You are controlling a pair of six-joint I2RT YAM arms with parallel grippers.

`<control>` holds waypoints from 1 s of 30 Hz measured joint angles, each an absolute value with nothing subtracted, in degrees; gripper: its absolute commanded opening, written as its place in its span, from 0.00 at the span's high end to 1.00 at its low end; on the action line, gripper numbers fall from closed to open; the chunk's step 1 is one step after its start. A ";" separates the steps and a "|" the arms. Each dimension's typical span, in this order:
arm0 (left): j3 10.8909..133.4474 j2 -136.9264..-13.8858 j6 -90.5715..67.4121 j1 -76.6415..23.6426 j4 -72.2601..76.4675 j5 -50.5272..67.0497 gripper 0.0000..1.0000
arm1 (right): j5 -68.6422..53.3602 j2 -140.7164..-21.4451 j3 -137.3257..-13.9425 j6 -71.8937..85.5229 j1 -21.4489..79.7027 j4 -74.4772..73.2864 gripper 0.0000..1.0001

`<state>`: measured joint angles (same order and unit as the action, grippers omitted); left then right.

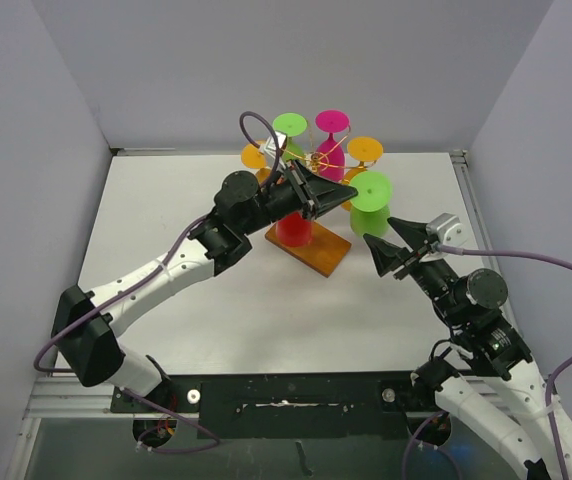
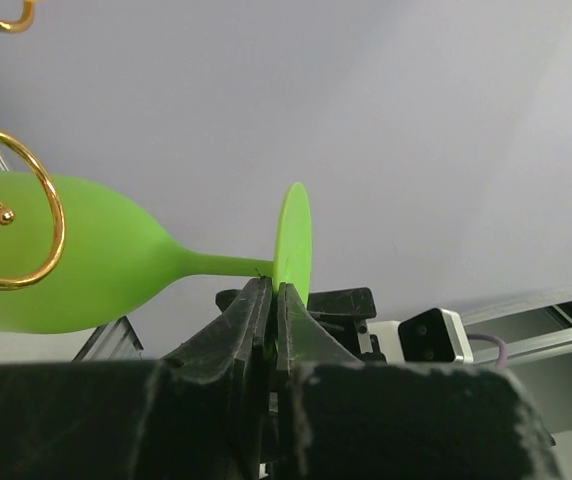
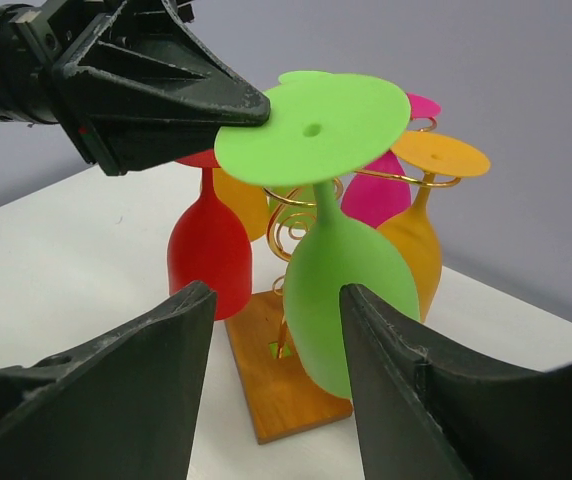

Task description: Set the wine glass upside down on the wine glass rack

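The left end effector [image 2: 274,290] is pressed together on the rim of the green wine glass's [image 3: 346,270] flat foot. It holds the glass upside down, bowl hanging beside the curled gold arms of the wine glass rack [image 3: 301,215], above the right end of the rack's wooden base [image 1: 309,247]. Whether the stem already sits in a scroll cannot be told. The right end effector [image 1: 391,243] hovers just right of the glass, fingers spread and apart from it. A red glass [image 3: 209,255], orange glass [image 3: 426,230] and magenta glass [image 3: 376,200] hang inverted on the rack, which stands on the white bench [image 1: 216,320].
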<state>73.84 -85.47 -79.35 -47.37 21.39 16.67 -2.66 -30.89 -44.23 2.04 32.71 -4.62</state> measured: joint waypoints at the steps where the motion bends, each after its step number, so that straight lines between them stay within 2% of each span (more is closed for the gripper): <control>1: 74.22 -85.47 -79.33 -47.20 21.26 16.47 1.00 | -2.52 -30.02 -44.23 2.13 32.71 -5.26 0.46; 14: 82.56 -88.58 -79.07 -45.12 12.03 15.22 1.00 | -2.35 -26.70 -45.43 2.13 32.71 -10.20 0.44; 30: 85.84 -93.08 -75.81 -43.79 5.39 12.34 1.00 | -0.97 -25.26 -45.65 2.13 32.71 -10.39 0.43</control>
<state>85.84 -93.08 -75.81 -43.79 5.39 12.34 -0.97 -25.26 -45.65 2.13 32.71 -10.39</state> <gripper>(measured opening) 0.009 0.563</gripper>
